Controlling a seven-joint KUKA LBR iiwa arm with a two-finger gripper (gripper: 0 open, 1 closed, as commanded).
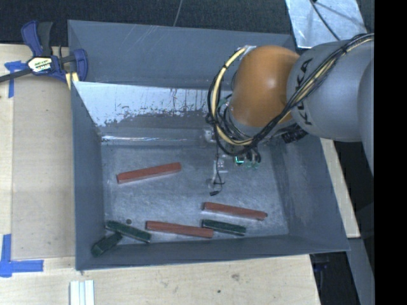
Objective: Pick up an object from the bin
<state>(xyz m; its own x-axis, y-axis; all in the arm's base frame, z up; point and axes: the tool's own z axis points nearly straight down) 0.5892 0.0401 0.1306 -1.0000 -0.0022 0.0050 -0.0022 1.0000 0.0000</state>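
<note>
Obs.: my hand [217, 183] hangs over bare floor near the centre of the grey metal bin [89, 170], below the orange wrist cover [264, 88]. Released or clenched, I cannot tell. Nearest item: a long reddish-brown flat bar [234, 211], just toward the near wall, apart from the hand. A second reddish-brown bar [149, 173] lies to camera-left (well apart). A third reddish-brown bar [179, 229] and a dark green slim bar [223, 227] lie end to end by the near wall.
</note>
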